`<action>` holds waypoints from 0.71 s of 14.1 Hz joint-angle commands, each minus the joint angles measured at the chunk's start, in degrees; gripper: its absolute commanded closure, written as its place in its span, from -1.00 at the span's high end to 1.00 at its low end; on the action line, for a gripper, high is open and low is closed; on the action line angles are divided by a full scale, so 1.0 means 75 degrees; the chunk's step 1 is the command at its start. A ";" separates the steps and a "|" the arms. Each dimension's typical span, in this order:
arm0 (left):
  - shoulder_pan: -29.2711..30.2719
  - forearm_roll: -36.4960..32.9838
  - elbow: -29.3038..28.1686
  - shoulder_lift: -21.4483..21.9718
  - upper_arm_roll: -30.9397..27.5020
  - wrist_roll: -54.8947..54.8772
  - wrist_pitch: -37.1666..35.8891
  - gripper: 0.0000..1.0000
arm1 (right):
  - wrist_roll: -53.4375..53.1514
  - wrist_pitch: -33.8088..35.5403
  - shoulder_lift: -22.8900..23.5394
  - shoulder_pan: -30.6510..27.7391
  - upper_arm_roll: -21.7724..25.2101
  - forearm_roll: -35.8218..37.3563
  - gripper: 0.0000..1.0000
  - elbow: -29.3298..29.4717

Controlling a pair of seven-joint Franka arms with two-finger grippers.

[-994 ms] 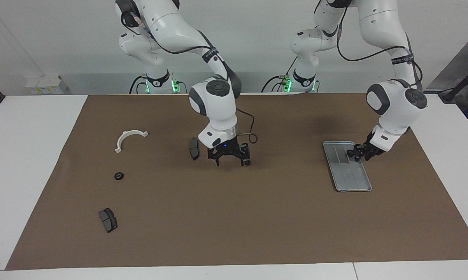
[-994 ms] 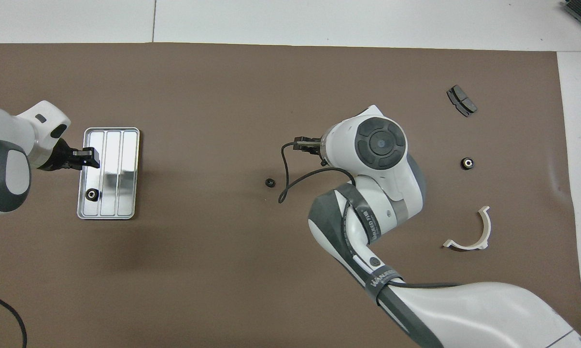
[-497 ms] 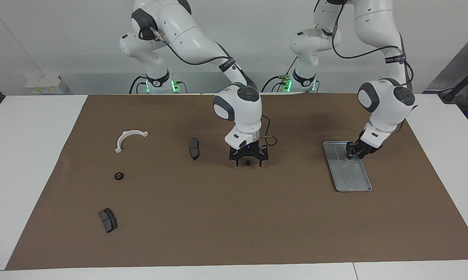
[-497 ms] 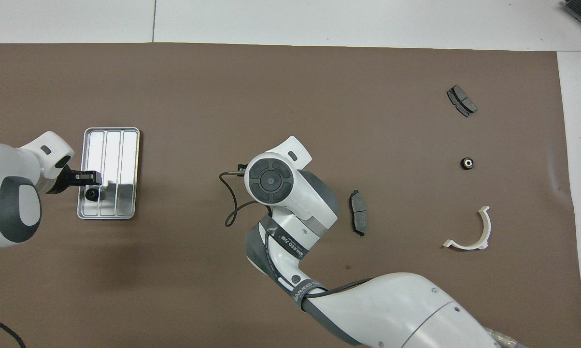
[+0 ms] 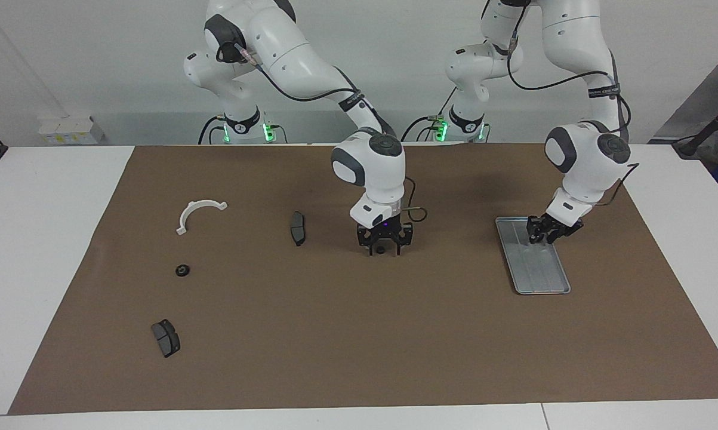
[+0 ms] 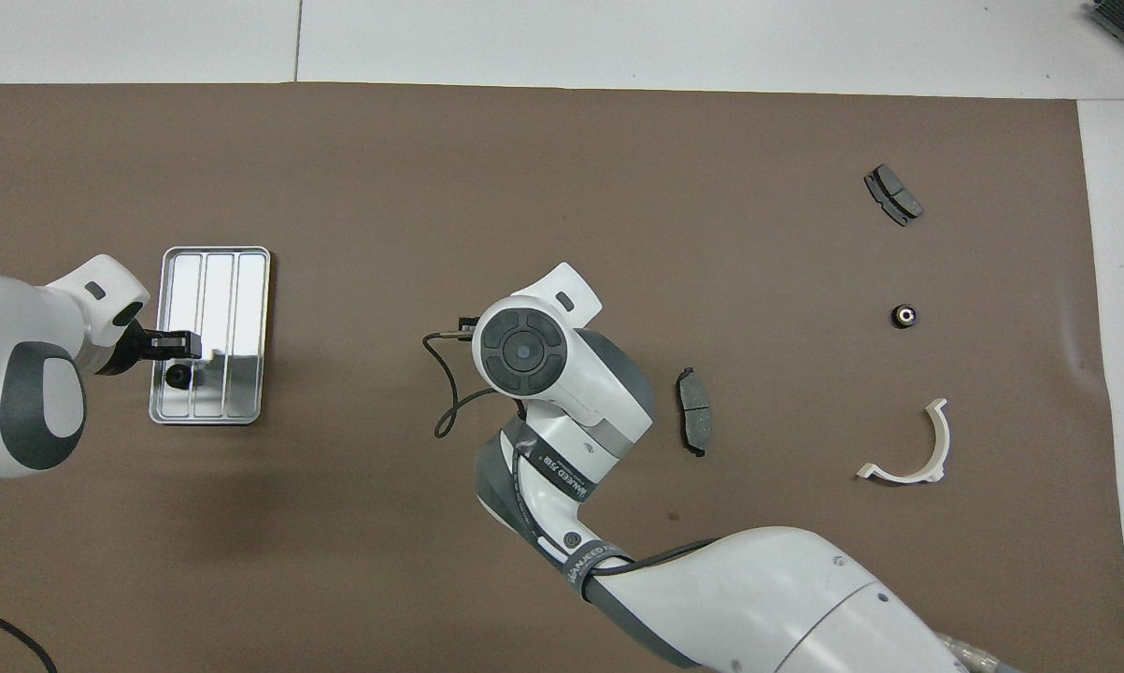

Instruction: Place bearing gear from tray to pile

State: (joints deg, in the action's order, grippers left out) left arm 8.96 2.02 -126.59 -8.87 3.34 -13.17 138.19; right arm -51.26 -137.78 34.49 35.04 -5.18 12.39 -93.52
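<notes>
The small black bearing gear (image 6: 179, 376) is lying in the grooved silver-grey metal tray (image 6: 242, 280), toward its 7 o'clock corner seen from overhead. The left claw (image 6: 177, 345) is hovering at the gear's 12 o'clock, and it is partly released. The right claw (image 5: 385, 240) is standing released astride a second black gear (image 5: 381, 249) on the tabletop (image 5: 335, 334), both hidden overhead by its wrist.

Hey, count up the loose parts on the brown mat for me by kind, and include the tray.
Bearing gears: 3
Brake pads: 2
White curved bracket: 1
Tray: 1
Total: 7
</notes>
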 commanded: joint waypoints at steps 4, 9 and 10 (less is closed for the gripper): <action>0.0012 -0.0141 -0.0383 0.0304 -0.0046 -0.0329 0.0114 0.04 | -0.0313 -0.0109 -0.0052 0.0004 0.0011 0.0177 -0.37 -0.0128; 0.0024 -0.0141 -0.0582 0.0351 -0.0058 -0.0705 0.0113 0.09 | -0.0430 0.0171 -0.0146 0.0156 0.0023 0.0177 -1.00 -0.0117; 0.0024 -0.0141 -0.0641 0.0363 -0.0058 -0.0705 0.0113 0.13 | -0.0512 0.0184 -0.0274 0.0133 0.0069 0.0177 -1.00 -0.0128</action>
State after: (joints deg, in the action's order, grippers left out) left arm 9.03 1.76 -128.44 -8.67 3.17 -17.44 138.19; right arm -52.26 -137.34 34.11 35.99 -4.90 12.44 -93.58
